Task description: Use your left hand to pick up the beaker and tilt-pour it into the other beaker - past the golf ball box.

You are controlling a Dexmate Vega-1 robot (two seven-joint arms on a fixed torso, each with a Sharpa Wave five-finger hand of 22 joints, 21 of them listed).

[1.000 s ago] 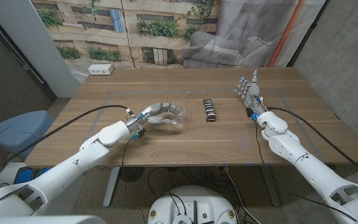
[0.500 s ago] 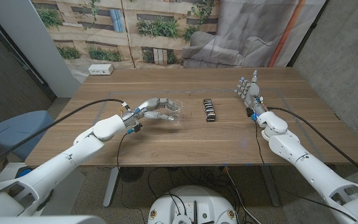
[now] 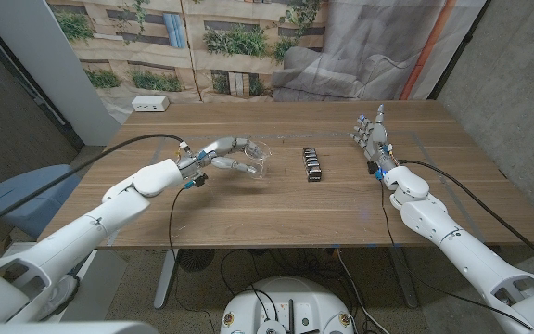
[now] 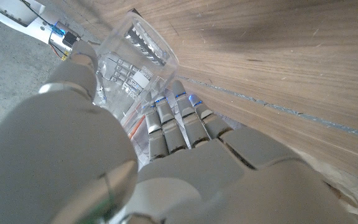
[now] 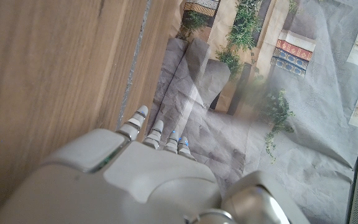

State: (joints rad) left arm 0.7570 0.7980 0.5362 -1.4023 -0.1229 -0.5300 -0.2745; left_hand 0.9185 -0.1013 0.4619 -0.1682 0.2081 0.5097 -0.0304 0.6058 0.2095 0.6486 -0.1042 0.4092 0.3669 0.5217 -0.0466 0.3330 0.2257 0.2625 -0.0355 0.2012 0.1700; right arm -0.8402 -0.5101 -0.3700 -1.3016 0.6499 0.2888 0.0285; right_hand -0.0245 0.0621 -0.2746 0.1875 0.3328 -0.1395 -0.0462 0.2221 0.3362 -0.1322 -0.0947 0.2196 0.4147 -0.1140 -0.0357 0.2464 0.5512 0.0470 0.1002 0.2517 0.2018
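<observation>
Beaker (image 3: 255, 158), clear plastic, gripped in left hand (image 3: 222, 157) and lifted over mid-counter (image 3: 276, 209), left of golf ball box (image 3: 312, 164); carry step underway, next likely rightward past box; right hand (image 3: 372, 139) empty, fingers apart, near right edge.

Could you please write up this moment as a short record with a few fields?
left hand: holds the clear beaker lifted over the wooden table
beaker tilt: roughly upright, mouth facing up
golf ball box: on the table, between the two hands
right hand: fingers apart, holding nothing
second beaker: cannot make one out
white box: far left corner
</observation>
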